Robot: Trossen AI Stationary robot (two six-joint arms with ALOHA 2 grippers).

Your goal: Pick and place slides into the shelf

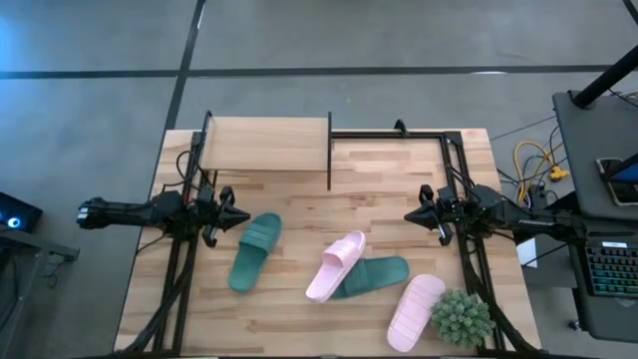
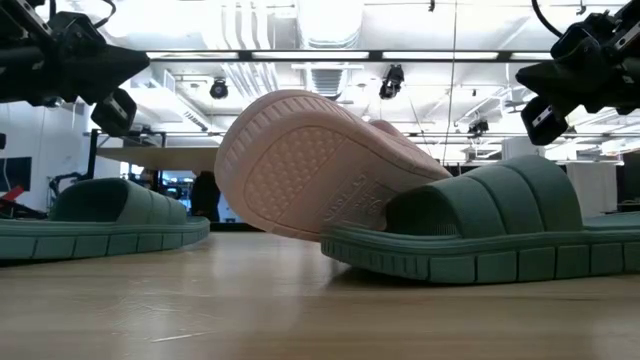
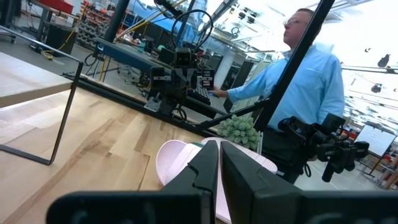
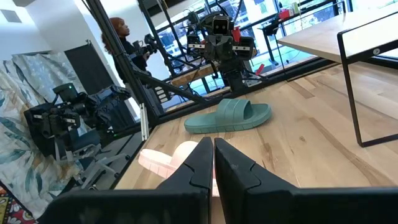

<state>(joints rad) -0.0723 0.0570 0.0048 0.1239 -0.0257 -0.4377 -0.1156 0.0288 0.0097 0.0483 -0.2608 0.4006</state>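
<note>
hovering with fingers pressed together, holding nothing: left gripper (image 1: 239, 214) and right gripper (image 1: 411, 215), each out to one side below the shelf (image 1: 267, 143). all four slides lie on the worktop (image 1: 379, 179) off the shelf: teal slide (image 1: 255, 251) nearest it, pink slide (image 1: 336, 265) tilted onto second teal slide (image 1: 374, 275), second pink slide (image 1: 416, 311) farthest, beside the plant (image 1: 463, 317).

Matt rubber slides (image 1: 257, 250), ribbed straps, lie on the smooth wooden table (image 1: 299, 319); shelf (image 1: 265, 143) plank pale wood.
</note>
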